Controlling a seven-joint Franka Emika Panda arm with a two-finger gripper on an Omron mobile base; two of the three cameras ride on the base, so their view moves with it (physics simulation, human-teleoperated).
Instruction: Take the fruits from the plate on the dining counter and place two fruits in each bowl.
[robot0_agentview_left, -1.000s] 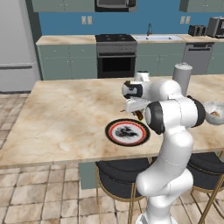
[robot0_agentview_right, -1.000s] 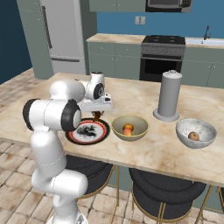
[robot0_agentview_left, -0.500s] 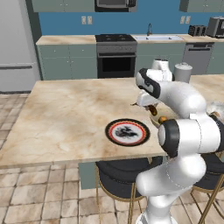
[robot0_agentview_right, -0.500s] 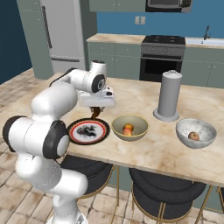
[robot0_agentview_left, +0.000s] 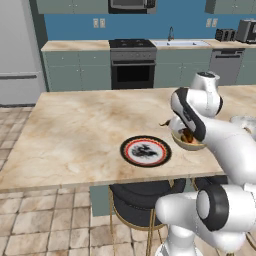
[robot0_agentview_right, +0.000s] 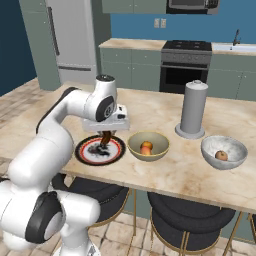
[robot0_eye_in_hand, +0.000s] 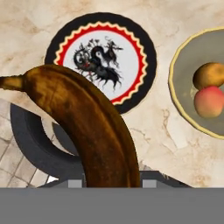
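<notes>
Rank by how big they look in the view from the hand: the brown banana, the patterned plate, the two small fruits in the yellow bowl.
1. Brown banana, though it is nearest the camera, so its size may mislead.
2. Patterned plate.
3. The yellow-orange fruit and peach-pink fruit look alike, so no ranking between them.

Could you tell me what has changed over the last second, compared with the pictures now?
The pincer, shut on the brown banana, has drawn back toward the robot's base. Nothing was taken or released. The plate, both bowls with their fruit, and the grey cylinder stayed put.
</notes>
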